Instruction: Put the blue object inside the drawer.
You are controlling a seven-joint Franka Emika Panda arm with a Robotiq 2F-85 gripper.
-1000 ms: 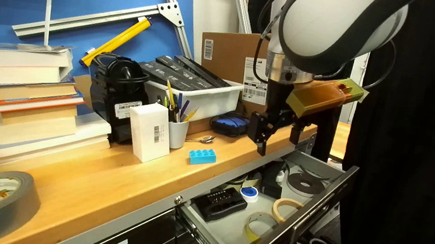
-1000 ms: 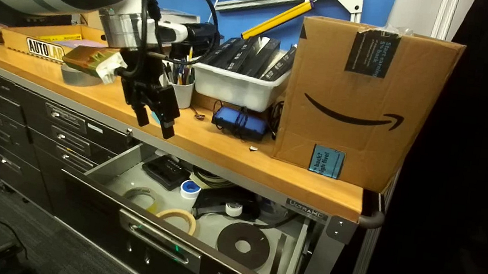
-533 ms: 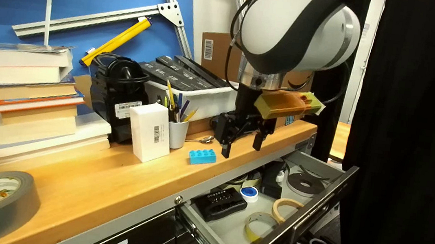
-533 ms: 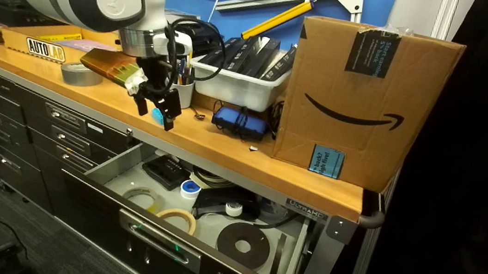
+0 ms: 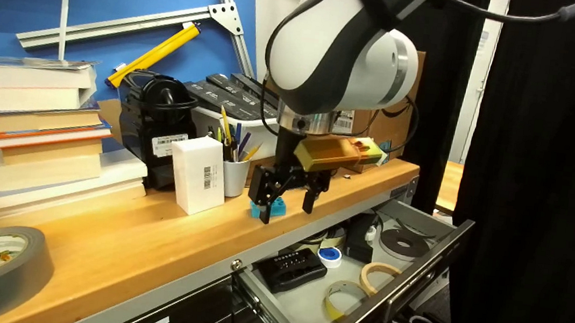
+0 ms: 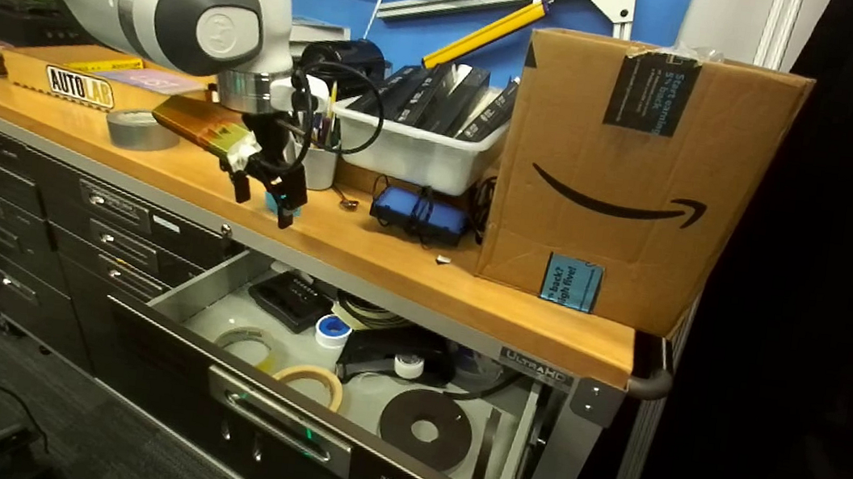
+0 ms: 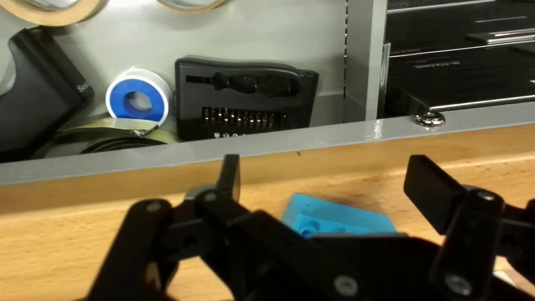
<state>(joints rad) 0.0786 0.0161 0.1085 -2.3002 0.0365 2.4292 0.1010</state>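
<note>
The blue object is a bright cyan studded brick (image 5: 279, 206) on the wooden worktop near its front edge. My gripper (image 5: 286, 212) is open just above it and partly covers it in both exterior views. In the wrist view, the brick (image 7: 338, 211) lies between the open fingers (image 7: 329, 179), slightly turned, its near part hidden by the gripper body. I see no contact with the fingers. The drawer (image 5: 298, 309) is pulled open below the worktop edge; its long dark front (image 6: 167, 362) and pale inside (image 7: 267, 35) show.
A white box (image 5: 198, 175) and a grey pen cup (image 5: 234, 178) stand close beside the gripper. A navy-blue item with cords (image 6: 417, 212) and a cardboard box (image 6: 631, 167) stand farther along. The drawer holds tape rolls (image 6: 425, 430) and a black case (image 6: 290, 300).
My open gripper has moved along the worktop and down, from beyond the brick to just over it. The brick and the drawer have not moved.
</note>
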